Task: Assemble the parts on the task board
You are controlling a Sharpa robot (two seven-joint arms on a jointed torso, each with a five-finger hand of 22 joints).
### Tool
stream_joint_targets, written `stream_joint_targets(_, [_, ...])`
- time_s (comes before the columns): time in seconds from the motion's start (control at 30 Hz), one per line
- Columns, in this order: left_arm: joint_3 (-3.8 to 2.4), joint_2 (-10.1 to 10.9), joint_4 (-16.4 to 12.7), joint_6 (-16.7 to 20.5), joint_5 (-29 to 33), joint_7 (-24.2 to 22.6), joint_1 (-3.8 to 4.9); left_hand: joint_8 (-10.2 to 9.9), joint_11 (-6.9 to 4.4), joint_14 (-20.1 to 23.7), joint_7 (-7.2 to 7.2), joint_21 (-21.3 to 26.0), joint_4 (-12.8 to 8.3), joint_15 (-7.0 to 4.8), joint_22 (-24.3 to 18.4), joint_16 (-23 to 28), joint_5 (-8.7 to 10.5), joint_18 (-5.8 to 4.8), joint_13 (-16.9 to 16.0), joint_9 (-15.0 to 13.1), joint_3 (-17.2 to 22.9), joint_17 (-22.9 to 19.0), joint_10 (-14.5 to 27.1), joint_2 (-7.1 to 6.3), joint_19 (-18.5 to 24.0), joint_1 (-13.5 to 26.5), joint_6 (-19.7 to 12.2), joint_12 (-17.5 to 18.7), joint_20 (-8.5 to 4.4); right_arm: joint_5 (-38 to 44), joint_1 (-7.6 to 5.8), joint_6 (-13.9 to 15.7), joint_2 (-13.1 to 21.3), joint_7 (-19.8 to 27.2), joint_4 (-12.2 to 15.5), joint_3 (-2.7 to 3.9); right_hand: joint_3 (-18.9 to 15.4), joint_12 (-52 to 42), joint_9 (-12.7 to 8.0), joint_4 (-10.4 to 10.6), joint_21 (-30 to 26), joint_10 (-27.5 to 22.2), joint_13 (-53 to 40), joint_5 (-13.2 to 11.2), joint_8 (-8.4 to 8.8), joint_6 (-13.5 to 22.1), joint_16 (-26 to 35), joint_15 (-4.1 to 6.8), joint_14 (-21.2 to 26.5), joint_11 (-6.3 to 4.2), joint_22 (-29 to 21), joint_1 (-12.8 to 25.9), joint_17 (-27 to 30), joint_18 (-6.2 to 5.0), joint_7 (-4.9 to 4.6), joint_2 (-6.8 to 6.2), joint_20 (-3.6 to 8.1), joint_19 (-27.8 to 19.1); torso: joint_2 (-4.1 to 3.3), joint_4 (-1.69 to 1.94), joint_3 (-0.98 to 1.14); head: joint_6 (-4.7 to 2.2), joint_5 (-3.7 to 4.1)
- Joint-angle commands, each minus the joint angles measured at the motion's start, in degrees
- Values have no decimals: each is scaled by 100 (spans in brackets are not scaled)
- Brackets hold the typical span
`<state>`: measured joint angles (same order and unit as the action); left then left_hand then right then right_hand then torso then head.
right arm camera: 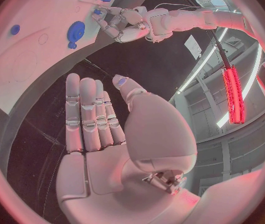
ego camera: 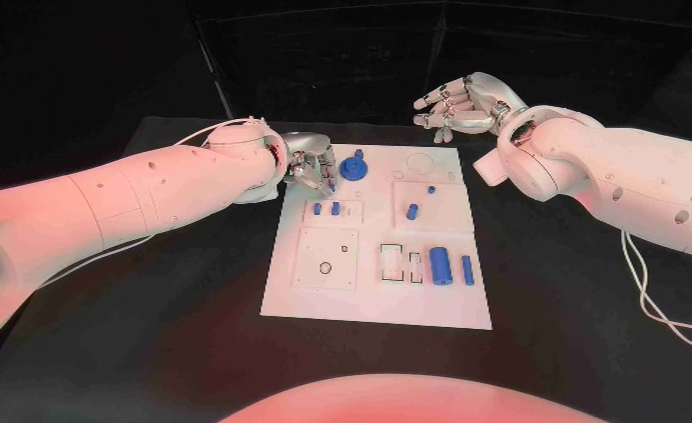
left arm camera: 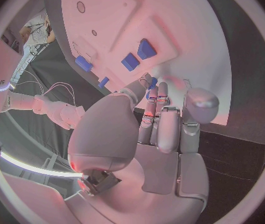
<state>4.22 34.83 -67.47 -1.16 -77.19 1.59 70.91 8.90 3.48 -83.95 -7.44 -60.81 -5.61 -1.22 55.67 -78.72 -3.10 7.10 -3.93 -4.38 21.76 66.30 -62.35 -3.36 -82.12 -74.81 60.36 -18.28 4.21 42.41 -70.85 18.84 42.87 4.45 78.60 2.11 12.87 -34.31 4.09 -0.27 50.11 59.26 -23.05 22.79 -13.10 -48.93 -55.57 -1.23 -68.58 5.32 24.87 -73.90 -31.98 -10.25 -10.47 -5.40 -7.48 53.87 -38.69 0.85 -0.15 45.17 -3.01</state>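
**A:** How far along does the assembly look?

**B:** Early to middle, I'd judge. The flat white rectangular task board (ego camera: 378, 273) lies in the middle of the black table (ego camera: 173, 293), and several small blue plastic parts are spread over it. A blue round gear-like part (ego camera: 356, 165) sits near the far left corner. Two small blue blocks (ego camera: 327, 209) sit in a left panel, a short blue peg (ego camera: 413, 211) stands in the square panel to their right, and a fat blue cylinder (ego camera: 440, 265) lies near the front with a thinner blue pin (ego camera: 467, 270) beside it.

**A:** Anything plainly unfinished?

**B:** Beside the fat cylinder there are rectangular recesses that look vacant, and the front left panel shows an open oval hole (whether those two lying pieces belong there, I can't say).

**A:** And the hands?

**B:** The left silver robot hand (ego camera: 307, 168) is at the board's far left edge, fingers curled downward just beside the gear. From the left wrist its fingertips (left arm camera: 152, 84) seem to touch something small and blue, but I cannot tell whether it is gripped. The right silver robot hand (ego camera: 459, 103) hovers above the table beyond the board's far right corner, fingers apart, holding nothing; its wrist view shows a bare palm (right arm camera: 98, 129).
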Motion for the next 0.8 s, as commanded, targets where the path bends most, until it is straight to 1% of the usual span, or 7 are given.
stream_joint_targets(0.03, [0, -14, 10, -121, -31, 12, 4, -47, 27, -161, 4, -21, -2, 3, 10, 14, 22, -47, 7, 19, 41, -8, -24, -65, -20, 15, -55, 40, 13, 8, -11, -41, -1, 53, 4, 4, 2, -3, 7, 27, -29, -42, 5, 20, -31, 34, -26, -4, 39, 2, -7, -14, 5, -22, 16, 27, -10, 14, -2, -3, 2, 9, -1])
stream_joint_targets(0.1, [0, -21, 15, -137, -31, 19, 4, -96, 27, -158, -2, -14, 3, 5, 4, 17, 23, -44, 6, 38, 45, -19, -27, -84, -14, 34, -104, 63, 16, 8, -11, -44, 0, 47, 5, 4, 2, -3, 7, 27, -29, -42, 5, 20, -31, 34, -26, -4, 39, 2, -7, -14, 5, -22, 16, 27, -10, 14, -4, -2, 1, 12, 7])
stream_joint_targets(0.23, [1, -30, 23, -154, -31, 31, 4, -128, 32, -154, -5, -9, 24, 7, 4, 23, 23, -43, 6, 46, 36, -35, -28, -111, -9, 79, -115, 92, 19, 8, -11, -49, 2, 38, 4, 4, 1, -3, 7, 32, -29, -43, 9, 19, -34, 35, -28, -4, 40, 3, -7, -12, 8, -22, 16, 28, -10, 15, 3, -3, -1, 13, 13])
stream_joint_targets(0.37, [1, -37, 23, -159, -31, 38, 4, -197, 32, -150, -15, -6, 39, 8, 7, 30, 23, -41, 5, 65, 32, -55, -36, -149, -3, 115, -177, 130, 23, 8, -11, -50, 6, 32, 6, 4, 1, -3, 7, 32, -29, -43, 9, 19, -34, 35, -28, -4, 40, 3, -7, -12, 8, -22, 16, 28, -10, 15, 2, -1, 1, 15, 20])
stream_joint_targets(0.63, [1, -41, 27, -141, -31, 48, 4, -292, 24, -147, -21, -1, 46, 4, 10, 34, 23, -38, 1, 75, 41, -69, -60, -181, 3, 129, -263, 173, 23, 8, -11, -50, 7, 30, 8, 4, 1, -3, 7, 32, -29, -43, 9, 19, -34, 35, -28, -4, 40, 3, -7, -12, 8, -22, 16, 28, -10, 15, 3, 6, 1, 6, 26])
stream_joint_targets(0.8, [1, -29, 20, -117, -31, 59, 4, -349, 30, -143, -23, -5, 40, 6, 21, 42, 22, -39, 7, 77, 44, -88, -40, -216, 6, 133, -314, 220, 24, 8, -11, -47, 11, 23, 8, 4, 1, -3, 7, 32, -29, -43, 9, 19, -34, 35, -28, -4, 40, 3, -7, -12, 8, -22, 16, 28, -10, 15, 1, 3, 0, -2, 23])
